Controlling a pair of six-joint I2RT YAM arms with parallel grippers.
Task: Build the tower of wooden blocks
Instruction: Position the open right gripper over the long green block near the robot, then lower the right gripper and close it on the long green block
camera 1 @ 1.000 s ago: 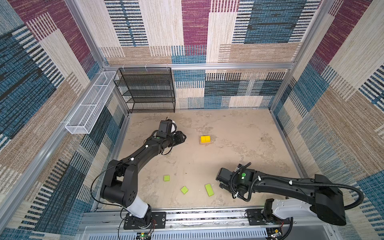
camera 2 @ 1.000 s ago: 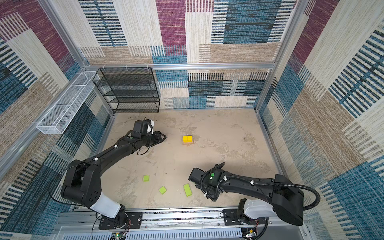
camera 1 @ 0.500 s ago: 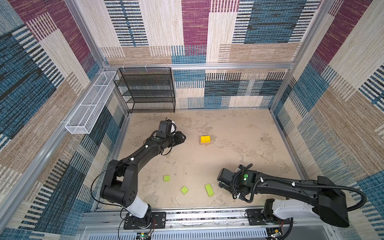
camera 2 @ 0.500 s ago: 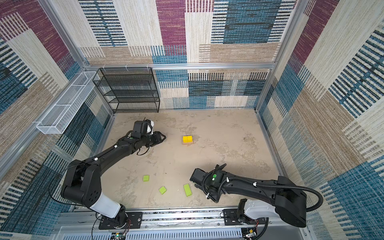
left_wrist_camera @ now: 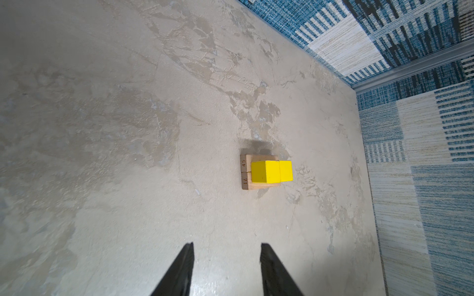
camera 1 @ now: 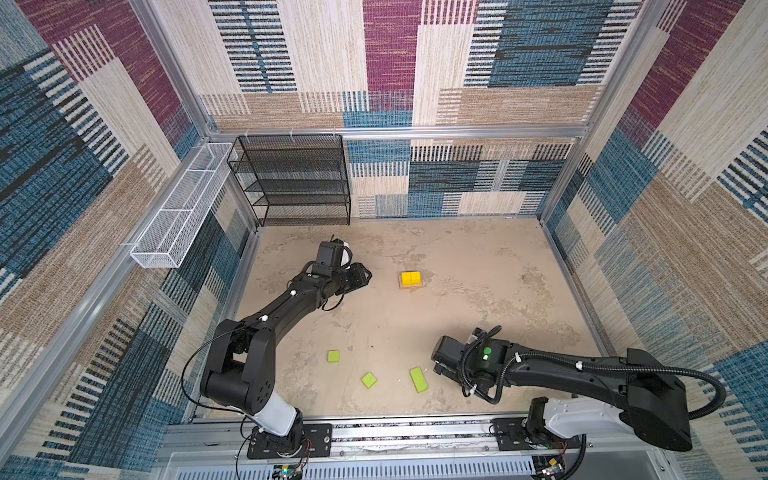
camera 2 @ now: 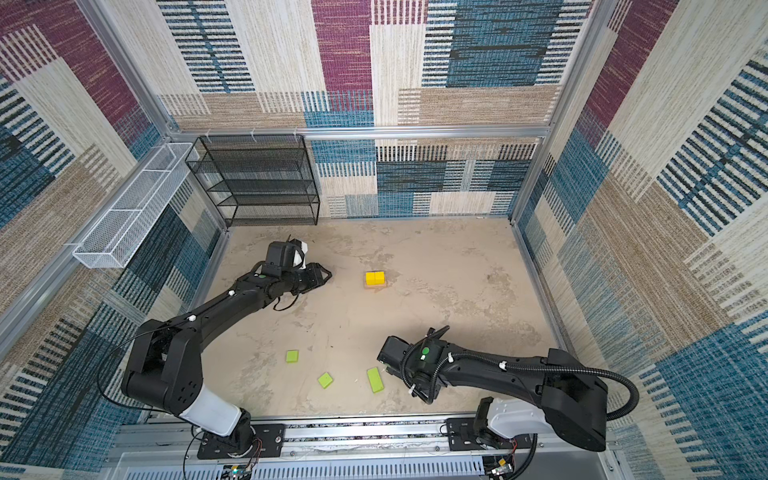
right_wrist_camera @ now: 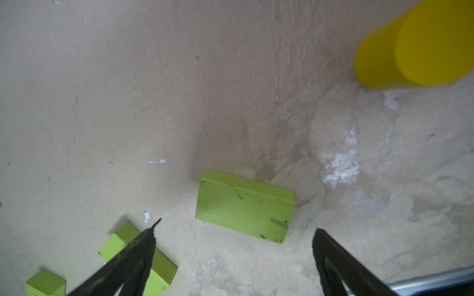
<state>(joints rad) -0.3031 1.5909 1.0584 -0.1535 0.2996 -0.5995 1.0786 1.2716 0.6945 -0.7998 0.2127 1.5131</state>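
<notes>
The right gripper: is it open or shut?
Open. In the right wrist view the right gripper has its fingers wide apart, holding nothing; a flat green block lies on the floor near them.

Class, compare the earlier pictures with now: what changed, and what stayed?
The right gripper shifted only slightly near the long green piece, jaws open and empty. Nothing was gripped or released. The left gripper, the yellow cubes on the tan bars and the smaller green pieces stayed put.
</notes>
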